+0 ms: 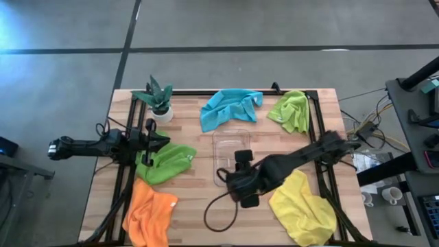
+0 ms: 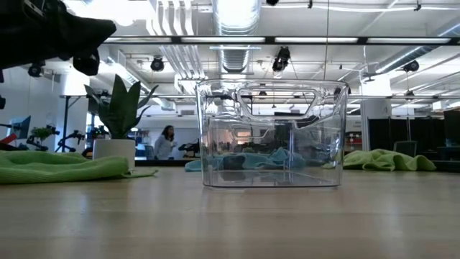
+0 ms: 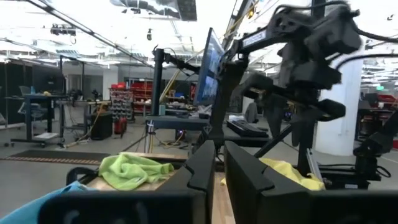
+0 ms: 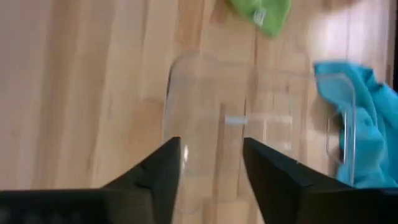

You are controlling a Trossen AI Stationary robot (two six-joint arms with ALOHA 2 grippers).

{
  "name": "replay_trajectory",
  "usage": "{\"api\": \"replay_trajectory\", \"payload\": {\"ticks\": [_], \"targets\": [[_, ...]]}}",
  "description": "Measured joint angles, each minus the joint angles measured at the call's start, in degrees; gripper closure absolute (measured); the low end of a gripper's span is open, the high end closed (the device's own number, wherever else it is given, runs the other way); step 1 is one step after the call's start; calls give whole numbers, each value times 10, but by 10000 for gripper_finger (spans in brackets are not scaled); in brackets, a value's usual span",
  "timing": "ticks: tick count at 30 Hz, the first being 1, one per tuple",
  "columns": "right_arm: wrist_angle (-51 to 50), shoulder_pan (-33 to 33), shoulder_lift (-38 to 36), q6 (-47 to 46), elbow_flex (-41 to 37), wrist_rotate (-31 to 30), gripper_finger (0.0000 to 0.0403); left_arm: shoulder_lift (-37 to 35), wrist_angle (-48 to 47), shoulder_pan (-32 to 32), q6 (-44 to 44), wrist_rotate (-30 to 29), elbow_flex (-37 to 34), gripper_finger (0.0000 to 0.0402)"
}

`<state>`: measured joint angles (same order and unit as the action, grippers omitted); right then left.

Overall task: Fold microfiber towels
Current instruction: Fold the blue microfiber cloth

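Five towels lie on my surface [image 1: 192, 206]: blue [image 1: 230, 108], lime [image 1: 291, 111], green [image 1: 166, 163], orange [image 1: 149, 216], yellow [image 1: 305, 209]. My right tool [image 1: 223, 175] hangs released over the one clear bin [image 1: 230, 144]; my left tool [image 1: 167, 139], nearly clenched, grasps nothing by the surface's left edge.

A pale wooden surface [image 1: 199, 206], its planks smooth with visible grain, carries soft, matt cloth towels: blue [image 1: 230, 108], lime green [image 1: 292, 111], darker green [image 1: 164, 163], orange [image 1: 149, 216] and yellow [image 1: 305, 207], all rumpled and fuzzy in texture. At centre stands a clear plastic bin [image 2: 272, 134], glossy and smooth, catching ceiling lights on its walls. A black metal frame [image 1: 226, 92] edges the surface. The right claw [image 4: 211, 165] shows matt dark plastic fingers [image 4: 158, 171]; the left claw [image 3: 216, 163] looks the same. A potted plant [image 1: 158, 98] sits in a smooth white pot.
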<state>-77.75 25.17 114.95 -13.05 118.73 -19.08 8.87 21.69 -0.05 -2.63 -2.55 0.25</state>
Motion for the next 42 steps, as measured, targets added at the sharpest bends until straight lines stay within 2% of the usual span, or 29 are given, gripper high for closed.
{"api": "replay_trajectory", "payload": {"ticks": [6, 9, 20, 30, 33, 36, 42], "targets": [[-26, 0, 89, -1, 83, 82, 168, 10, -3, 0, 0, 0, 0, 374], [-26, 3, 115, -12, 112, 90, 158, 17, -3, 0, 0, 0, 0, 374], [-28, -22, 148, -35, 110, 90, 172, 39, 1, 0, 0, 1, 0, 374], [-27, -49, 188, -31, 105, 155, 177, 35, 3, 0, 0, 2, 0, 374], [-27, -49, 197, -31, 105, 155, 192, 34, 4, 0, 0, 2, 0, 374], [-28, -49, 207, -24, 104, 155, 226, 34, 3, 0, 0, 2, 0, 374], [-21, -50, 207, -3, 98, 145, 344, 39, 2, 0, -1, 3, 0, 374]]}}
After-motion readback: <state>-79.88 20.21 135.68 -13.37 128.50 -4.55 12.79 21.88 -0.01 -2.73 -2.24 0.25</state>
